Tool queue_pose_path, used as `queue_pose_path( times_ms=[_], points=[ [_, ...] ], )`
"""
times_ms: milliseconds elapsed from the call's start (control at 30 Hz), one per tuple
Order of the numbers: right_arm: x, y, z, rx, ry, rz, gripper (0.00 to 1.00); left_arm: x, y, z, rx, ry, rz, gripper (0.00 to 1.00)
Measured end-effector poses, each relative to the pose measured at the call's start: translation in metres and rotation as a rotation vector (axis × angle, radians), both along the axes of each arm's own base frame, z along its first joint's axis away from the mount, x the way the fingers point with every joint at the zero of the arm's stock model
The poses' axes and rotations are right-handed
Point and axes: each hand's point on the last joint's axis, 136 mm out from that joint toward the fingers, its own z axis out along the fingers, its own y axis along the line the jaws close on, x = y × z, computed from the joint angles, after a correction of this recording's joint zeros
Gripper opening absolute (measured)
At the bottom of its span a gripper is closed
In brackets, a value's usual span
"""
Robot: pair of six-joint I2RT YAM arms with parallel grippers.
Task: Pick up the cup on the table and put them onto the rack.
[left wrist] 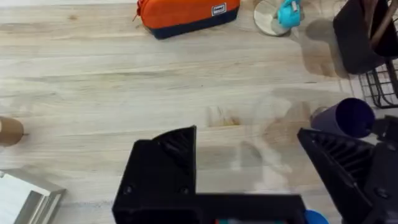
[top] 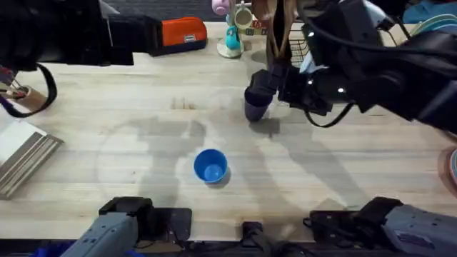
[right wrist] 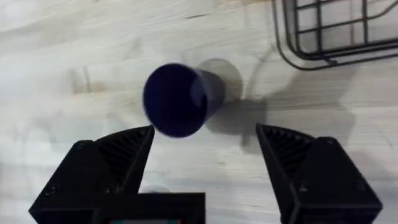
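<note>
The dark navy cup [top: 255,101] is on the wood right of centre, looking slightly tilted. My right gripper [top: 268,86] hovers just behind it, open; in the right wrist view the navy cup [right wrist: 177,99] lies just beyond the fingertips of the gripper [right wrist: 205,143], not between them. The bright blue cup [top: 211,166] stands upright near the table's middle front. A corner of the black wire rack [right wrist: 329,31] shows close behind the navy cup, at the back right [top: 303,50]. My left gripper [left wrist: 249,168] is open over bare table, with the navy cup [left wrist: 345,118] off to one side.
An orange case [top: 184,32] lies at the back. A teal mug stand [top: 230,43] and a dark holder of wooden utensils [top: 278,28] stand beside the rack. Flat grey boards [top: 25,153] lie at the left edge.
</note>
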Motion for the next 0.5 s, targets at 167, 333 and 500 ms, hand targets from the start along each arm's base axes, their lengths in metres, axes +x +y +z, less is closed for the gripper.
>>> queue_pose_path(
  times_ms=[167,333,500],
  points=[
    [0.008,-0.012,-0.005,-0.035,-0.006,-0.102,0.993,0.0,0.0,0.0,0.0,0.0,0.0,0.993],
    [0.013,-0.021,-0.004,-0.063,-0.032,-0.161,0.993,0.0,0.0,0.0,0.0,0.0,0.0,0.993],
    [0.016,-0.023,-0.013,-0.087,-0.016,-0.179,0.993,0.0,0.0,0.0,0.0,0.0,0.0,0.993]
  ],
)
